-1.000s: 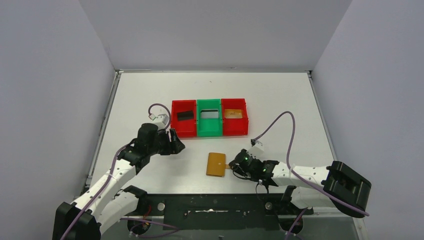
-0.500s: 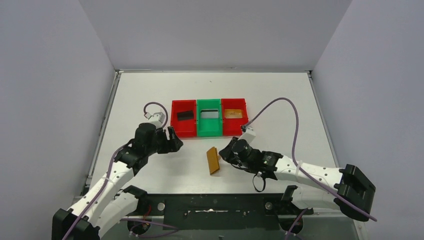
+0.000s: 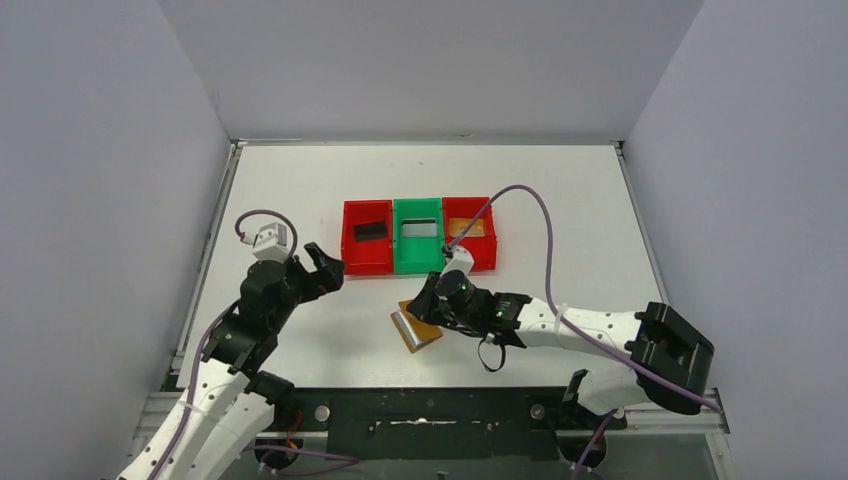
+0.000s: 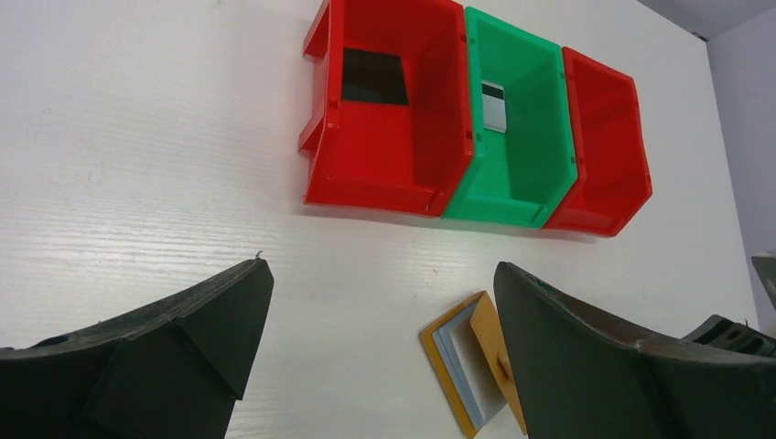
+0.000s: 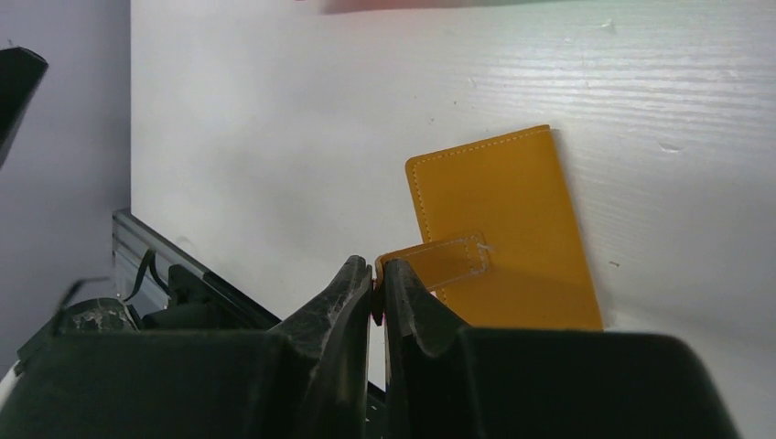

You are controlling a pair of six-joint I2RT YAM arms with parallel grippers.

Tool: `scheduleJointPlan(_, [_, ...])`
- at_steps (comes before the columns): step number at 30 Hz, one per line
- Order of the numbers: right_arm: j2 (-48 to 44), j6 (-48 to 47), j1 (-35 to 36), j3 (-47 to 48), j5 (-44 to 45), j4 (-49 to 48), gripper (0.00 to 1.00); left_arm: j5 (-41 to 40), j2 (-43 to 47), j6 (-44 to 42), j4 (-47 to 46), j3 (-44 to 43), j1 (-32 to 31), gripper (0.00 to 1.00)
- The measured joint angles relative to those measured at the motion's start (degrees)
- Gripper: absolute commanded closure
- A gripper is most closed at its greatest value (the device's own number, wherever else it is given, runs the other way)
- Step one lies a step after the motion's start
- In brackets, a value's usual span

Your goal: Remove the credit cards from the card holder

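Bins behind, card holder in front.
On the counter (image 3: 300, 180), the left bin (image 3: 367, 252), middle bin (image 3: 418, 254) and right bin (image 3: 470, 252) stand touching in a row, a card (image 3: 370, 230) in each; the card holder (image 3: 413, 328) lies before the middle bin, left claw (image 3: 327, 262) to its left, right claw (image 3: 426, 303) at its right edge.

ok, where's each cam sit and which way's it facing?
Top external: above and behind the bases, looking down over the table; both arms, left gripper and right gripper show.
Left wrist: on the left wrist, facing the bins and card holder; its spread fingers frame the bottom.
Right wrist: on the right wrist, looking along its shut fingers pinching the holder's tab.
Shared: card holder in all three; bins in top and left wrist.
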State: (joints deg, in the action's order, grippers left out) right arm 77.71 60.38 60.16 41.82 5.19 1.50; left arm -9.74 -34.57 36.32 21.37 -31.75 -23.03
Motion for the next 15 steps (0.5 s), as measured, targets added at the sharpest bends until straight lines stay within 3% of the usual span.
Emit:
scheduleJointPlan(8, [-3.5,1.9,-0.2,-1.4,0.3,-4.4,0.98,0.0,0.7,-2.4,2.1,-1.1,0.0,0.03])
scheduleJointPlan(15, [-12.6,11.8,-2.5,-9.4,6.0,2.1,0.96,3.6,-1.3,-3.9,1.8,-1.1,0.0,0.17])
